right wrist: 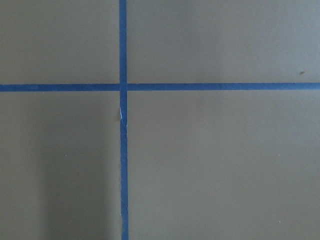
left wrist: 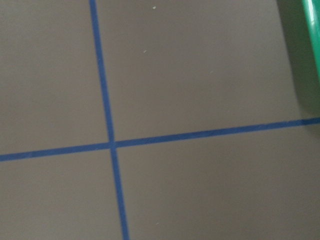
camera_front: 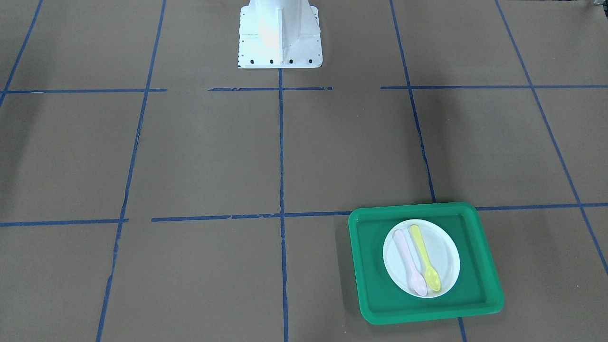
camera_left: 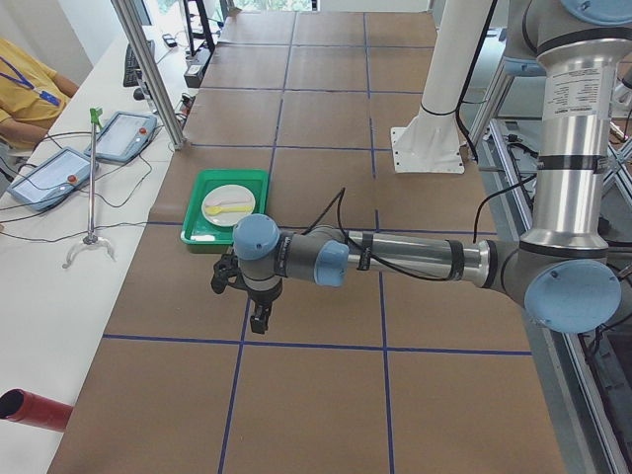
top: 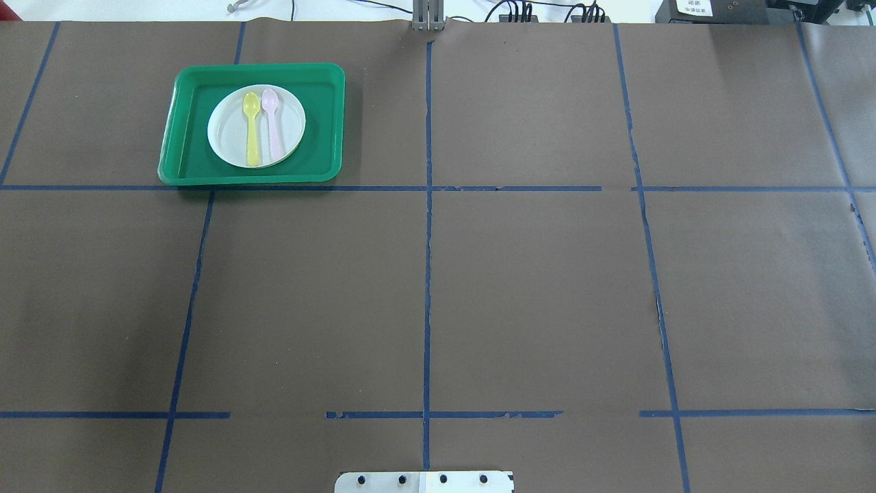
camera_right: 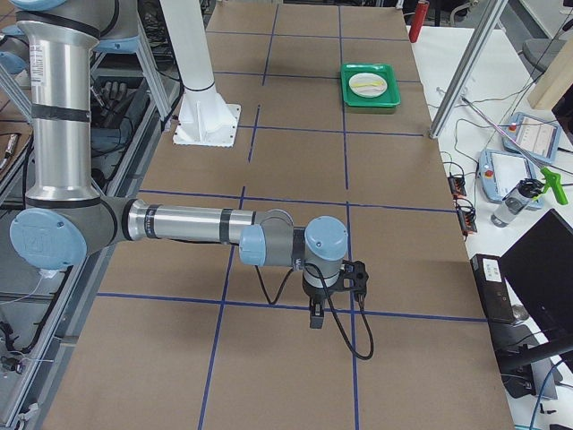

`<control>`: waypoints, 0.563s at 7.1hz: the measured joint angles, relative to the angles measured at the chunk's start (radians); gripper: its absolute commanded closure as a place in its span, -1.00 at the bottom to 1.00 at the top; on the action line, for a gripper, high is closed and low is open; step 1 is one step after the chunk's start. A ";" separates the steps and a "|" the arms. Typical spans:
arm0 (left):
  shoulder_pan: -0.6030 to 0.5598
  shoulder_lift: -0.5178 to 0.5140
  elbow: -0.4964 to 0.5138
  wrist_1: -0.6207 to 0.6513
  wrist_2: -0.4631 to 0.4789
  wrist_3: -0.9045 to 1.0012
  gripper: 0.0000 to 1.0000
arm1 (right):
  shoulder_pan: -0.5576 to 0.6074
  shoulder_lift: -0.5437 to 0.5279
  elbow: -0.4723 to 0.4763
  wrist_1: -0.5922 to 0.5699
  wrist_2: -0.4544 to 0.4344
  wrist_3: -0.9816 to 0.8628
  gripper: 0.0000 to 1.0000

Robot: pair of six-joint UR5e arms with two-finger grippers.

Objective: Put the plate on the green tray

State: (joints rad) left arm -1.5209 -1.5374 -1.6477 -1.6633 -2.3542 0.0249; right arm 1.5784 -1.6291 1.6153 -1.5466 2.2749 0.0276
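Note:
The white plate lies inside the green tray, near its middle. A yellow spoon and a pink spoon lie side by side on the plate. The overhead view shows the tray and plate at the far left of the table. My left gripper hangs above the table a little way from the tray, apart from it. My right gripper hangs over the table far from the tray. I cannot tell whether either is open or shut. The left wrist view catches only the tray's edge.
The brown table carries a grid of blue tape lines. The robot's white base stands at the table's middle on the robot's side. Beyond the tray's edge of the table stand a metal post and teach pendants on a white bench.

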 measured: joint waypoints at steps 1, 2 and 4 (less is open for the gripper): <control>-0.018 0.021 0.000 0.006 0.001 0.026 -1.00 | 0.000 0.000 0.000 0.000 0.000 0.000 -1.00; -0.025 0.037 -0.004 0.007 0.001 0.037 -1.00 | 0.000 0.000 0.000 0.000 0.000 0.000 -1.00; -0.029 0.061 -0.022 0.004 0.000 0.040 -1.00 | 0.000 0.000 0.000 0.000 0.001 0.000 -1.00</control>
State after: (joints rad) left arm -1.5496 -1.4768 -1.6697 -1.6588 -2.3544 0.0649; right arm 1.5784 -1.6291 1.6153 -1.5463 2.2759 0.0276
